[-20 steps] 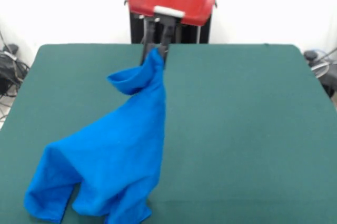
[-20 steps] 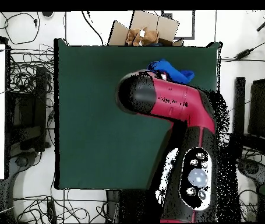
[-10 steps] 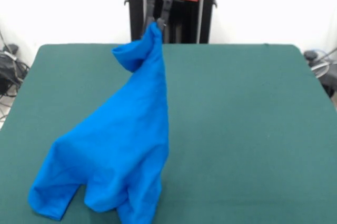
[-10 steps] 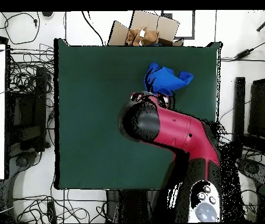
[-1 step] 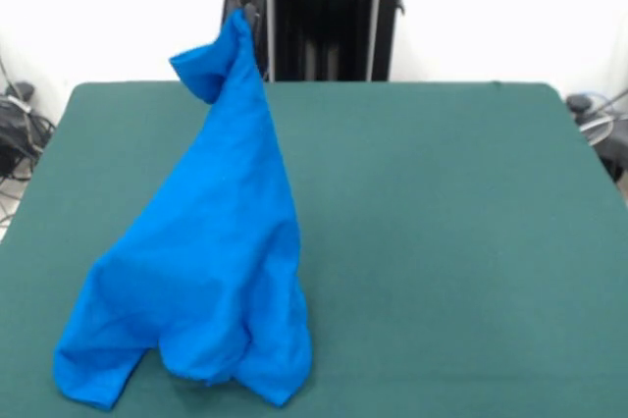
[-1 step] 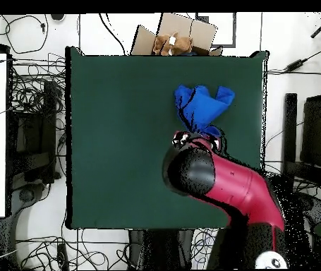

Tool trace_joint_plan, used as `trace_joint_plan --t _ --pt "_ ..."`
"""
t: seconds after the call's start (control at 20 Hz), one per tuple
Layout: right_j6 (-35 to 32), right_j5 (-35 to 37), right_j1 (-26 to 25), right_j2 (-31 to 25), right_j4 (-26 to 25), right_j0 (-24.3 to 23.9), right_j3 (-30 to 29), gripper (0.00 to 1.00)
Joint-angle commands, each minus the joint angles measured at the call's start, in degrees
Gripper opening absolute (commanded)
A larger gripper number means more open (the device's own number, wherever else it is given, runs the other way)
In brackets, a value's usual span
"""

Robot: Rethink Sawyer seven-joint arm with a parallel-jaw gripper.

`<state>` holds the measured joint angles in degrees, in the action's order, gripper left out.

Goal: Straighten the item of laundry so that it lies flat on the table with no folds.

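The item of laundry is a bright blue cloth pulled up into a tall cone. Its peak hangs from my gripper at the top of the front view, and the gripper is shut on that peak. The lower hem rests bunched on the green table near the front left edge. From overhead the laundry shows as a blue patch in the table's upper right, just beyond the red arm, which hides the gripper there. No lettering is visible on the cloth.
A cardboard box sits beyond the table's far edge in the overhead view. Cables and equipment lie on the floor at both sides. The arm's black column stands behind the table.
The gripper has drawn back toward the robot's base, shifting left in the front view. The cloth has been stretched longer, and its lower part has stayed roughly in place on the table.
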<state>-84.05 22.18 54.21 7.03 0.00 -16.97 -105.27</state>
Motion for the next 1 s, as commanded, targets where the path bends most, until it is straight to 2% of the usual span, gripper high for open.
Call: trace_joint_plan --t 0.05,0.3,0.6,0.9,1.0 --pt "-6.6 -4.8 3.7 -7.2 0.4 -3.1 -12.7 0.00" --pt "-6.0 -6.5 6.8 -7.2 -1.4 -4.2 -16.4 0.00" --pt "-8.4 -11.3 4.6 -7.0 -2.6 -4.0 -17.9 0.00" --pt "-9.6 -10.0 3.5 -4.2 -1.9 -0.5 -16.6 0.00" --pt "-9.1 -6.2 5.1 -4.1 -0.9 0.1 -15.9 0.00"
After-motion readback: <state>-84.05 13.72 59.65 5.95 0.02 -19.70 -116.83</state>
